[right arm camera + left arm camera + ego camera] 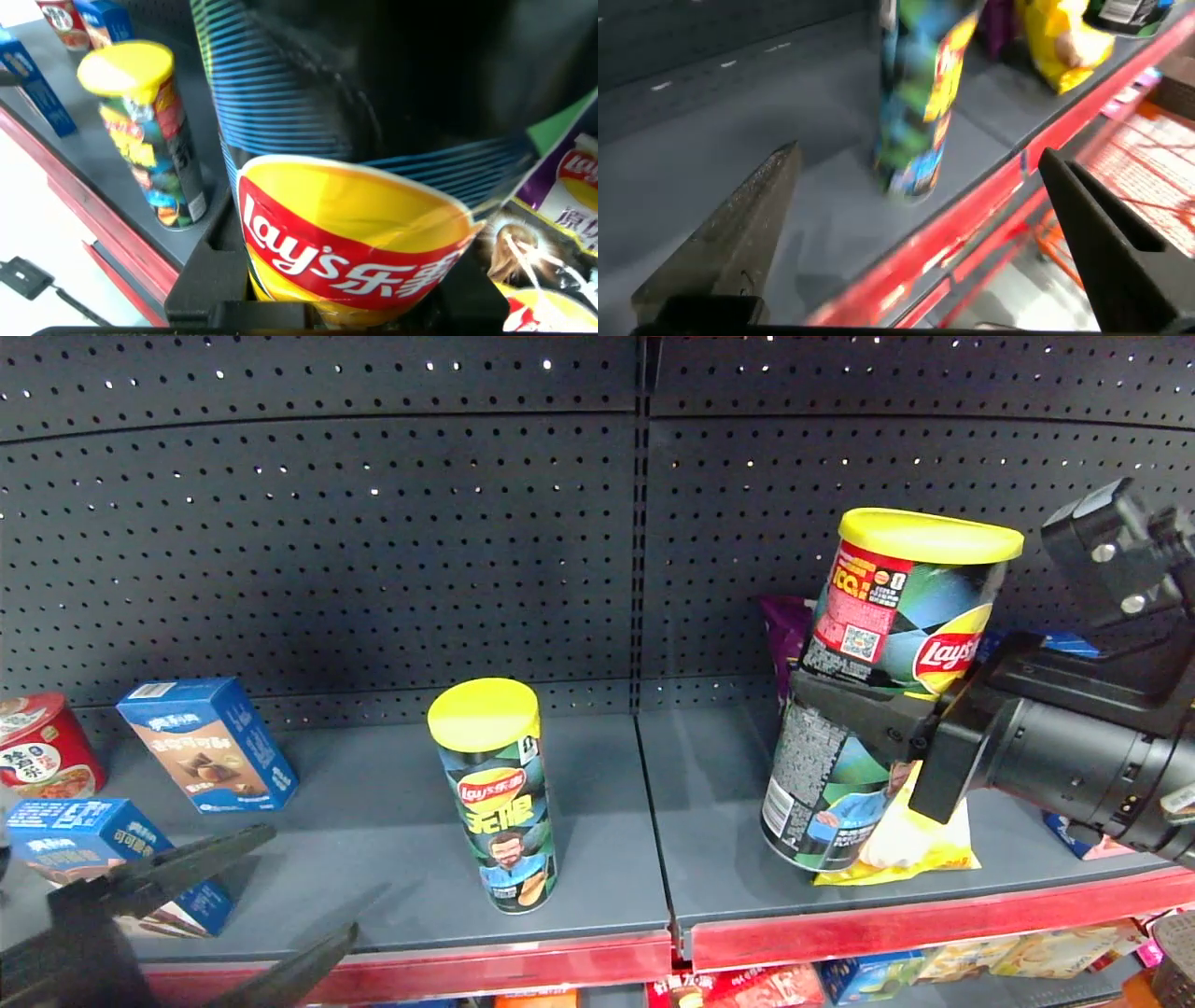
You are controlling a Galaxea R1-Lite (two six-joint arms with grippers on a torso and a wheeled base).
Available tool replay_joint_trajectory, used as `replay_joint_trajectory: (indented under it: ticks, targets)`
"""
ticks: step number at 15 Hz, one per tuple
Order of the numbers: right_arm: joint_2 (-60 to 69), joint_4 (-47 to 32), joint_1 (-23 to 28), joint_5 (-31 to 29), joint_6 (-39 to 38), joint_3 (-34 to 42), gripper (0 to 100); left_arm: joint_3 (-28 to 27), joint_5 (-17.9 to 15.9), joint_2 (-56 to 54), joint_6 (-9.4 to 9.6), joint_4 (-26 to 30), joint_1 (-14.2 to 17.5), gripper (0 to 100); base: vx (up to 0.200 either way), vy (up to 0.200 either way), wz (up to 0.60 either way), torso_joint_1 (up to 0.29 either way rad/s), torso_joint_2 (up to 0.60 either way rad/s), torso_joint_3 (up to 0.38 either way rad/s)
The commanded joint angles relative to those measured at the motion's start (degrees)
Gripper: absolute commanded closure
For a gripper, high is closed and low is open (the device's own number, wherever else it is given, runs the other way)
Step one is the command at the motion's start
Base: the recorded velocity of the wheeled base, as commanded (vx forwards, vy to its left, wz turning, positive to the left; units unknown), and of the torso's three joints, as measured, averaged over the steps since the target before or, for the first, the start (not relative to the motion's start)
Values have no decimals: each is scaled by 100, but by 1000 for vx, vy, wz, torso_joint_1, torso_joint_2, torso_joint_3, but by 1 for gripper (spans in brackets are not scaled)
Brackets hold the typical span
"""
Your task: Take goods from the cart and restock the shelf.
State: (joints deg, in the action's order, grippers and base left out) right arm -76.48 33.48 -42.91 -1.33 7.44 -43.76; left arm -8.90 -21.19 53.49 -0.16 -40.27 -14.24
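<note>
A tall chip can (882,681) with a yellow lid is held tilted over the right half of the grey shelf (373,821), its base low over the shelf; whether it touches I cannot tell. My right gripper (864,714) is shut on its middle; the can's label (346,257) sits between the black jaws. A second chip can (499,793) (920,103) (154,131) stands upright near the shelf's middle. My left gripper (271,891) (924,224) is open at the lower left, before the shelf's front edge, left of the standing can.
Blue snack boxes (210,742) and a red cup (42,747) sit at the shelf's left. A yellow bag (910,845) and a purple bag (784,635) lie behind the held can. A red rail (924,919) fronts the shelf; an orange cart frame (1148,168) is below.
</note>
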Motion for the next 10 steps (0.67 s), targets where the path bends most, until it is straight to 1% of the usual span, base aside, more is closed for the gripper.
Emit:
replay_joint_trajectory:
  ticks: [1,2,3,4,5,6,7,8,9,10]
  targets:
    - [19,19,107,1,3,123,100,890,106,-1869,-81,405,756,0,0,0,0,0,0,0]
    - [19,36,178,10,3,158,100,890,97,-2730,-213,1337,817,0,0,0,0,0,0,0]
    - [19,89,204,10,3,202,100,890,88,-3838,-213,2427,817,0,0,0,0,0,0,0]
    - [55,133,204,1,3,272,100,890,132,-4971,-98,3728,817,0,0,0,0,0,0,0]
    - [81,142,204,10,12,316,100,802,308,-4857,-19,4027,826,0,0,0,0,0,0,0]
    - [204,124,204,1,12,395,100,890,484,-4787,-81,3596,835,0,0,0,0,0,0,0]
    - [222,115,204,1,12,395,100,890,484,-4804,-90,3587,835,0,0,0,0,0,0,0]
    - [230,124,336,10,12,404,100,890,502,-4831,-362,3649,835,0,0,0,0,0,0,0]
    - [222,115,371,10,12,360,100,890,554,-4822,-432,3657,835,0,0,0,0,0,0,0]
    - [195,107,433,1,12,316,100,890,651,-4831,-432,3657,835,0,0,0,0,0,0,0]
